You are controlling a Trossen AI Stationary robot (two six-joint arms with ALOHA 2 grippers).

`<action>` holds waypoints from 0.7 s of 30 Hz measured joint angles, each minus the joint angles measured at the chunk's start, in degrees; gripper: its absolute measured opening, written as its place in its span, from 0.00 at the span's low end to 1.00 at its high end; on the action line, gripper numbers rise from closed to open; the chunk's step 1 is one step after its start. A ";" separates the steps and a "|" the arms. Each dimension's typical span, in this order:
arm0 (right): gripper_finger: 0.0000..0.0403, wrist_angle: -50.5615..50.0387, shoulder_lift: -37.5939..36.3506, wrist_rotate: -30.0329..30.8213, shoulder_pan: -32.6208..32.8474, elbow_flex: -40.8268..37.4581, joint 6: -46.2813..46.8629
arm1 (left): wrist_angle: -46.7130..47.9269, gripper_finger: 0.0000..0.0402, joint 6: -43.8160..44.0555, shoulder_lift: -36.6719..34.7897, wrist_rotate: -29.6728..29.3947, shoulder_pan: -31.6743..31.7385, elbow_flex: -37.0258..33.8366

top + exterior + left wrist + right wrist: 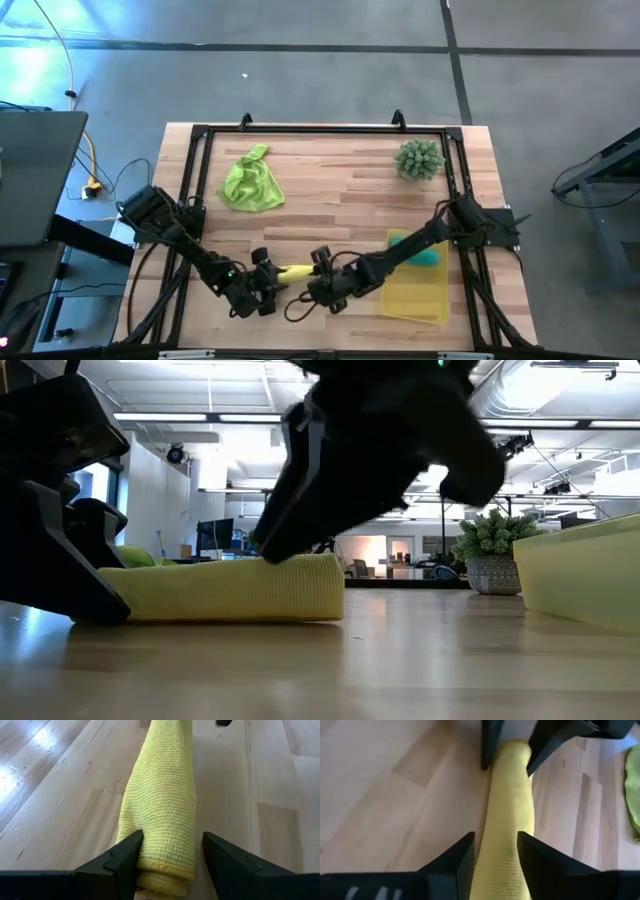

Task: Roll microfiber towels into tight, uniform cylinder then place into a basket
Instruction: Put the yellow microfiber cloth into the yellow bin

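The wooden table (330, 190), ringed by a black metal frame (195, 160), carries everything. Seen from above, with the table's middle as the dial's centre, the translucent yellow basket (415, 295) lies at about four o'clock, with a teal towel (430, 256) at its far edge, partly under the right arm. The lime green towel (250, 180) lies crumpled at about ten o'clock, well apart from the work. A spiky green plant (419, 159) stands at about one o'clock, near the frame's corner; in the low view it shows in a grey pot (492, 573) beyond the basket's wall (580, 575).

The yellow towel (294, 272) is rolled into a cylinder and lies on the table at about six o'clock, near the front edge. Its long axis runs from nine to three o'clock, flat on the boards, and one rolled end shows in the low view (235, 588). Between that end and the basket the table is bare wood.

The left gripper (170, 860) straddles the nine o'clock end of the roll, its fingers (122, 857) spread to either side, one touching the cloth, the other with a small gap. The right gripper (495, 852) is still above the three o'clock end, its fingers (462, 855) apart, not pinching it. Each gripper faces the other along the roll.
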State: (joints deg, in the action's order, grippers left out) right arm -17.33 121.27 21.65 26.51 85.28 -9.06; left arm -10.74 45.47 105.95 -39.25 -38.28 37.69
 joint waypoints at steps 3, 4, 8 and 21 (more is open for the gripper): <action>0.39 3.45 -0.01 -0.48 -0.84 -0.53 2.05 | 0.00 0.49 0.00 0.00 -0.01 0.00 -0.02; 0.42 4.43 -0.04 -1.07 -1.14 -0.51 3.02 | 0.00 0.49 0.00 0.00 -0.01 0.00 -0.02; 0.54 7.77 1.06 -4.49 -2.50 -0.51 4.13 | 0.02 0.49 0.01 0.00 -0.01 0.02 -0.03; 0.45 11.35 6.82 -6.21 -4.66 -0.33 7.27 | 0.04 0.49 0.39 0.00 -0.01 0.01 -0.06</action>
State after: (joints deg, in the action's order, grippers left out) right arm -5.98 128.09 15.44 21.84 84.95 -1.79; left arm -10.70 45.87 105.95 -39.27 -38.27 37.63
